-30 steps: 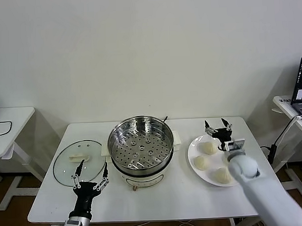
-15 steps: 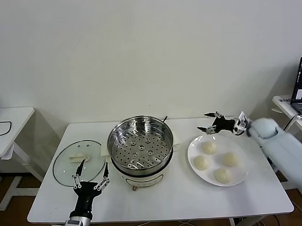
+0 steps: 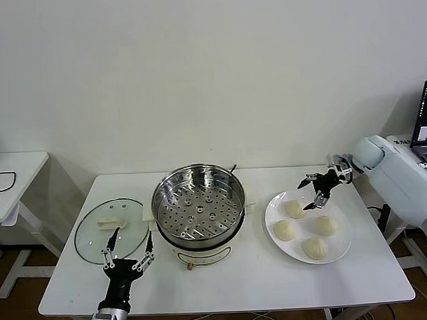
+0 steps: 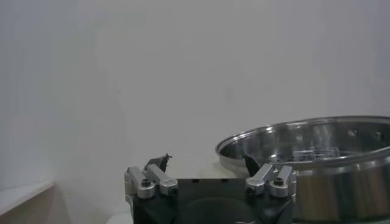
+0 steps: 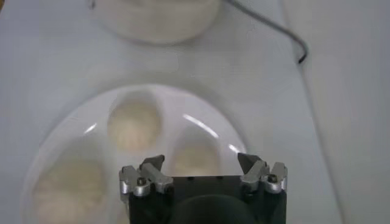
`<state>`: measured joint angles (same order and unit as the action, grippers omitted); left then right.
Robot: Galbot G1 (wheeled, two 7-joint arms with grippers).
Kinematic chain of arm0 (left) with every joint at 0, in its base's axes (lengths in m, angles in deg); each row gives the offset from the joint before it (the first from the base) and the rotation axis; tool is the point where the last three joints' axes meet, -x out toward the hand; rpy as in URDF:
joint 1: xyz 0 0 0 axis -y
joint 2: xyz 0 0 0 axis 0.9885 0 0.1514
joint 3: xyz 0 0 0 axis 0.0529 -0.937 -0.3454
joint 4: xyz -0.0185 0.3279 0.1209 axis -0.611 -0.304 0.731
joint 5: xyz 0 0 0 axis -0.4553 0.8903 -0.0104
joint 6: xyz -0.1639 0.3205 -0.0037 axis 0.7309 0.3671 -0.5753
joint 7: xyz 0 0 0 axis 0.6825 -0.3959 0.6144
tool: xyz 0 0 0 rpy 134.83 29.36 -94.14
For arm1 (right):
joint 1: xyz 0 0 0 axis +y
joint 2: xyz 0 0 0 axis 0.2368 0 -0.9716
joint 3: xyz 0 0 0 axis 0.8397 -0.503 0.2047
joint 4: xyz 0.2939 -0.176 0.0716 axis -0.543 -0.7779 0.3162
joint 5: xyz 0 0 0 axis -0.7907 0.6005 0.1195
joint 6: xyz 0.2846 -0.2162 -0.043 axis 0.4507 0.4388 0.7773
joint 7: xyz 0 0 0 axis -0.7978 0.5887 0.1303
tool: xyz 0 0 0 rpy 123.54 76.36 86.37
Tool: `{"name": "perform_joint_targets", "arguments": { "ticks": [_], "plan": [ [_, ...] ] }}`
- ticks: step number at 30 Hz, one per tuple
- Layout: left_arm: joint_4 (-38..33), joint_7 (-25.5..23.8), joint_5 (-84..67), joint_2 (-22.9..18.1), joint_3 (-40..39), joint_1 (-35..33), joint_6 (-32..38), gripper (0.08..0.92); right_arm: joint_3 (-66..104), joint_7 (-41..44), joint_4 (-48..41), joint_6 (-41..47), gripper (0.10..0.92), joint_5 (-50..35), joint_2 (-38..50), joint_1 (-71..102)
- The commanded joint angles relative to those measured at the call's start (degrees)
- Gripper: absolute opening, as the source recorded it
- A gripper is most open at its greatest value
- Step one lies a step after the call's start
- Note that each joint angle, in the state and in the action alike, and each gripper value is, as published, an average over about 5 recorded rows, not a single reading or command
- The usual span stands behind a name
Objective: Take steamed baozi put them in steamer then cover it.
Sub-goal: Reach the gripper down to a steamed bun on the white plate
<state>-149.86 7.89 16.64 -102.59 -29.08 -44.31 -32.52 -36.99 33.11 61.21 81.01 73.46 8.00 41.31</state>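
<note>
Above the flat white plate (image 3: 271,213) at right: right gripper (image 3: 315,190) spread open, empty, poised for four cream-white domed baozi (image 3: 294,209). Centre: shiny steel steamer (image 3: 198,201), uncovered, awaiting them. Near left: left gripper (image 3: 126,254) open, idle beside clear glass lid (image 3: 110,227).

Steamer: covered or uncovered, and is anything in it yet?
Uncovered and empty. The steamer shows its bare perforated tray; the glass lid lies on the table beside it.
</note>
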Motion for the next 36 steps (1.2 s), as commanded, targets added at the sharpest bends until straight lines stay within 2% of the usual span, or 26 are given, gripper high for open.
{"name": "perform_joint_targets", "arguments": {
  "ticks": [1, 8, 29, 36],
  "plan": [
    [-0.01, 0.06, 0.04, -0.22, 0.10, -0.10, 0.16, 0.823, -4.04, -1.82, -4.74, -1.23, 0.823, 7.92, -5.00, -2.53],
    [0.35, 0.11, 0.05, -0.28, 0.29, 0.00, 0.46, 0.823, -4.07, -5.47, -6.05, -1.69, 0.823, 8.85, -7.14, -1.70],
    [1.08, 0.10, 0.13, -0.43, 0.25, 0.30, 0.91, 0.823, -4.13, -7.55, -7.16, -2.45, 0.821, 11.46, -8.41, 0.79],
    [1.21, 0.15, 0.13, -0.38, 0.47, 0.36, 1.05, 0.823, -4.31, -8.25, -6.94, -2.82, 0.756, 11.90, -8.37, 1.06]
  ]
}}
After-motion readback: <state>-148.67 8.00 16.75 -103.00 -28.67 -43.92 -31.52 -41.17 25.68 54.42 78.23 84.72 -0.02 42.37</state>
